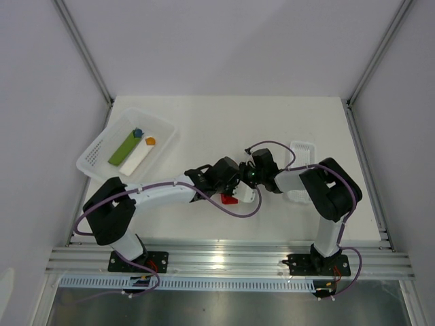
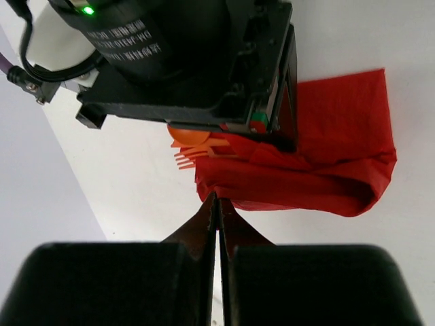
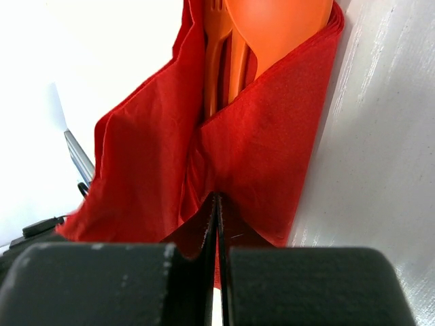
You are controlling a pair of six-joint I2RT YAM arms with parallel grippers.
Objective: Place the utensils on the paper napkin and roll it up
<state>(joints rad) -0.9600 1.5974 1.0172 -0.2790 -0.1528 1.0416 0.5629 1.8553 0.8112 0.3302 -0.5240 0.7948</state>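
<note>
We see the left pincer [image 2: 217, 202] closed tight, tips at the edge of the paper napkin [image 2: 326, 129]; paper caught or not, can't tell. Right pincer [image 3: 217, 201] is clamped narrow on a napkin fold. Napkin is folded loosely over the utensils [image 2: 194, 148], with fork tines and spoon bowl sticking out one end. The bundle lies mid tabletop [image 1: 204, 122], between both pincers.
</note>
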